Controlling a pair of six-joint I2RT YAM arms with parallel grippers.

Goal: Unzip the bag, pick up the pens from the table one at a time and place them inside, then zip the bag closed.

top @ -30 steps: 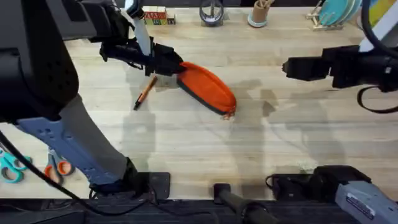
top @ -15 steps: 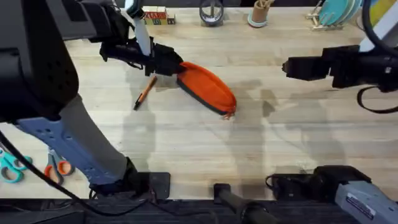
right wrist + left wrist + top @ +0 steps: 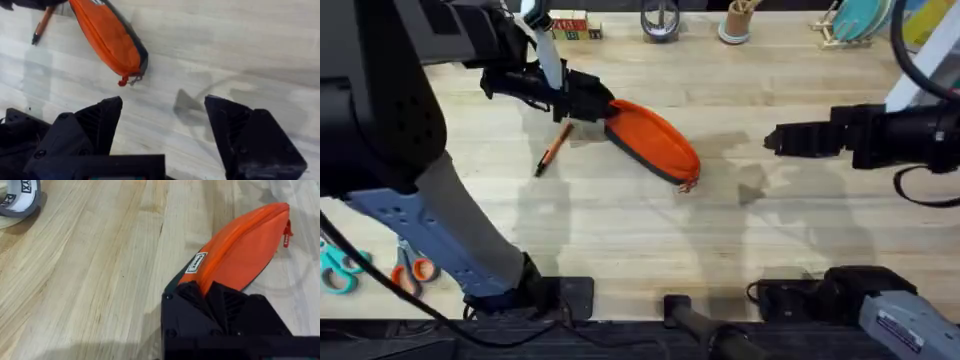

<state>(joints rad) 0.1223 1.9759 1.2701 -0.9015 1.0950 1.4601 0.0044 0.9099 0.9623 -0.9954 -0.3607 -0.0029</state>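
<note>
The orange bag (image 3: 655, 138) lies slanted on the table (image 3: 620, 230), zipped, its pull tab (image 3: 687, 186) at the near right end. My left gripper (image 3: 595, 112) is shut on the bag's far left end, and the left wrist view shows its fingers (image 3: 210, 305) clamped on the orange fabric (image 3: 240, 250). An orange pen (image 3: 553, 148) with a dark tip lies on the table just left of the bag. My right gripper (image 3: 770, 140) hovers open to the right of the bag, apart from it. The right wrist view shows the bag (image 3: 107, 35), the pen (image 3: 42, 22) and its spread fingers (image 3: 100, 120).
Two pairs of scissors (image 3: 410, 268) lie at the near left. A tape roll (image 3: 17, 197), wooden blocks (image 3: 575, 25), a wire holder (image 3: 660, 22), a cup (image 3: 735, 25) and a dish rack (image 3: 855, 25) line the far edge. Bare wood lies between the bag and the front edge.
My right gripper has moved down and a little left, toward the bag's pull-tab end. The left gripper, bag and pen have not moved.
</note>
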